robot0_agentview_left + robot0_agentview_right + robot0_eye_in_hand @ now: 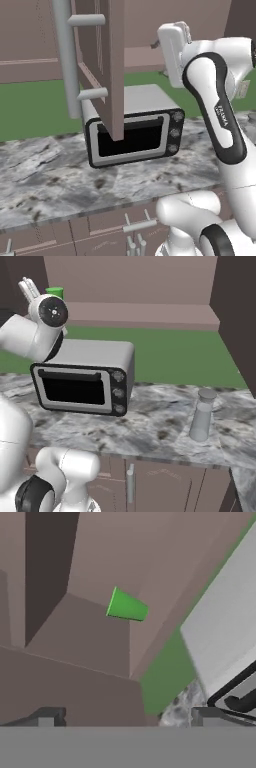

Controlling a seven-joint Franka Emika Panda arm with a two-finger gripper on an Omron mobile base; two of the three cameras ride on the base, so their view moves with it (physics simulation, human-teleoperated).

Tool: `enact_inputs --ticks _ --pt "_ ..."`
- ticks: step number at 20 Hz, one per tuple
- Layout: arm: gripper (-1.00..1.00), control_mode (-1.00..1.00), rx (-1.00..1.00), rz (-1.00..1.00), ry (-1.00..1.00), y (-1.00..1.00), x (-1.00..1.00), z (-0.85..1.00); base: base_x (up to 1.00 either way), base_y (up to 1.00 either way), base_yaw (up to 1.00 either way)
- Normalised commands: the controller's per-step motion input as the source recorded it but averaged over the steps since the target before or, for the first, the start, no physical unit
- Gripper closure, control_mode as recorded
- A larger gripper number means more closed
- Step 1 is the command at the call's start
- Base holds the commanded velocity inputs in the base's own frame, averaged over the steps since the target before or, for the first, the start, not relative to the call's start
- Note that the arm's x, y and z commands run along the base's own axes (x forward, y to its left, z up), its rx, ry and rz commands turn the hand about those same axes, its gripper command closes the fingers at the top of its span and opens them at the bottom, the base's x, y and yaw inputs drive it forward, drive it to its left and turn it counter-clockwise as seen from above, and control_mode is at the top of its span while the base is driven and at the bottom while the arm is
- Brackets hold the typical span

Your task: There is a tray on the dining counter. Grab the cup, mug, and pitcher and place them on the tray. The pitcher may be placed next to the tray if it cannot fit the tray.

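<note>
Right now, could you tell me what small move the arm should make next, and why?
Probably ease the tool forward toward the cup. In the hand view its jaws stand open and hold nothing, and the green cup sits ahead of them inside the open cabinet, above the toaster oven, still well apart from the fingertips.

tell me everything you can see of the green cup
The cup is a bright green, handleless tumbler with a plain, matte-looking surface, narrowing toward one end. In the hand view it stands on a brown shelf inside an open cabinet, apparently near a side wall; the view is rolled, so it looks tipped sideways. In the right base view its top peeks out behind the robot's wrist, above the toaster oven. Nothing grips it.
</note>
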Motion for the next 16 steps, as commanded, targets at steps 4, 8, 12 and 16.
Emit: enact_inputs --ticks 4,8,12,16 --pt "-1.0 -1.0 0.07 0.03 0.09 0.0 0.74 0.11 0.0 0.0 0.0" --pt "-1.0 -1.0 0.03 0.06 0.17 0.0 0.61 0.21 0.0 0.0 0.0" --pt "-1.0 -1.0 0.01 0.09 0.2 0.06 0.47 0.09 0.0 0.0 0.0" --pt "-1.0 -1.0 0.0 0.1 0.08 0.09 0.23 0.05 0.0 0.0 0.0"
